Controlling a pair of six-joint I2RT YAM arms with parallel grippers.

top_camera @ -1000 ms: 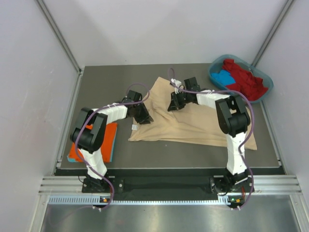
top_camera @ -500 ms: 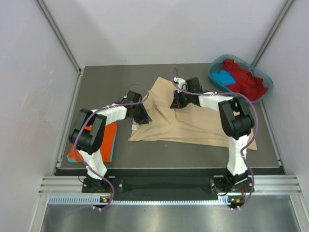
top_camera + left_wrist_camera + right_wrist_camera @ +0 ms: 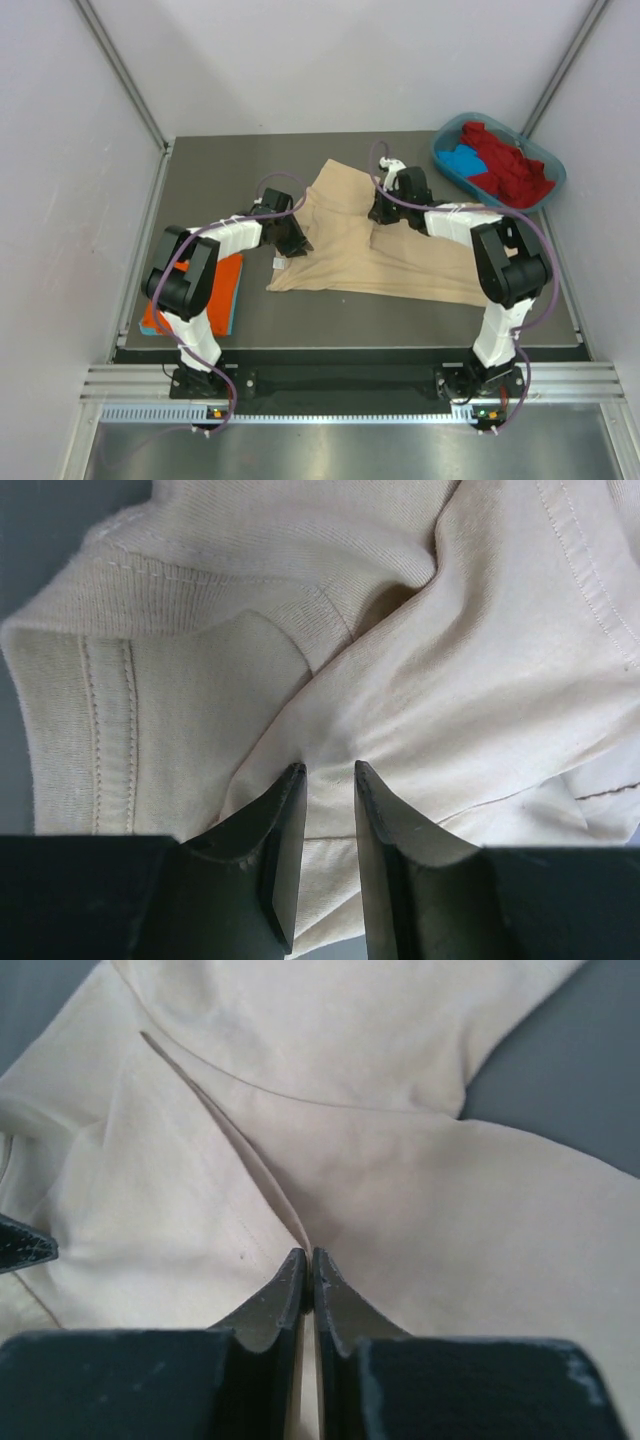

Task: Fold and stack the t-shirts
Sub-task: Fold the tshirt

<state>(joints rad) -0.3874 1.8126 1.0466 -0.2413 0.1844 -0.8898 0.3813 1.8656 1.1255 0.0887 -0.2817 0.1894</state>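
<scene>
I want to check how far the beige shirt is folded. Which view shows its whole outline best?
The top external view: the beige shirt lies spread out on the table with almost all edges visible. The left wrist view shows only ribbing and seams close up; the right wrist view only one creased patch.

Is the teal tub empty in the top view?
No, the teal tub holds red shirts and a blue shirt.

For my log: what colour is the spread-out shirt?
Beige-tan; the shirt shows best in the top external view.
</scene>
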